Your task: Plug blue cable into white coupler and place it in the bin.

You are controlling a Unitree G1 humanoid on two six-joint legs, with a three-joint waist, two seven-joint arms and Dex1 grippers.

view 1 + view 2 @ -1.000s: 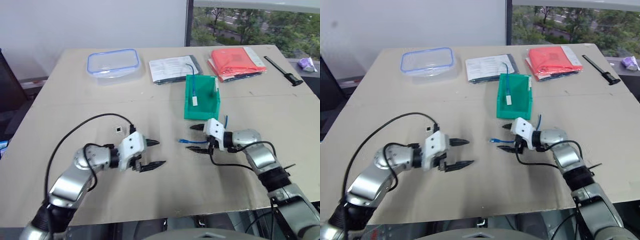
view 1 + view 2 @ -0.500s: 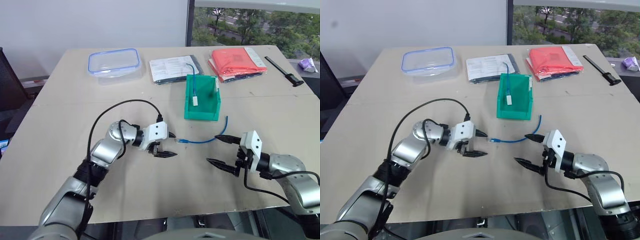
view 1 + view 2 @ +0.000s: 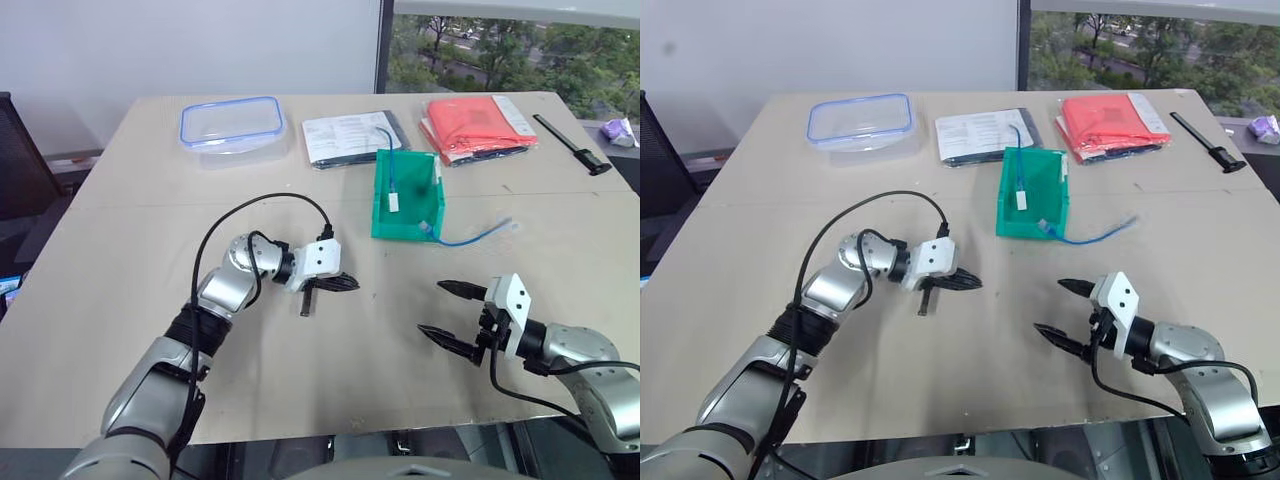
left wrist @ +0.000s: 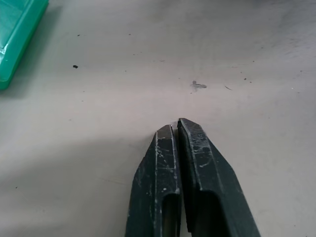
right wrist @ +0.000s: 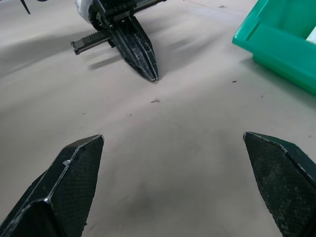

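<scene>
The left gripper (image 3: pixel 345 284) is clenched with its two black fingers (image 4: pixel 190 148) pressed flat together on nothing, tips just above bare tabletop (image 3: pixel 150 250). The right gripper (image 3: pixel 448 312) is released, jaws spread wide and empty, pointing toward the left one across open table.

At about 1 o'clock from the left gripper stands the green bin (image 3: pixel 405 225). A small white coupler (image 3: pixel 394 201) appears to rest inside near the middle of its floor, with a thin blue lead running up from it. The blue cable (image 3: pixel 470 238) is blurred in motion above the table at the bin's 4 o'clock corner, one clear plug in front of the front lip, the rest curving away toward 3 o'clock.

The cable looks light and floppy, likely to sag and swing; pinching just behind the plug should steer it best. The coupler is probably light, hard and slippery, best gripped across its flat sides.
</scene>
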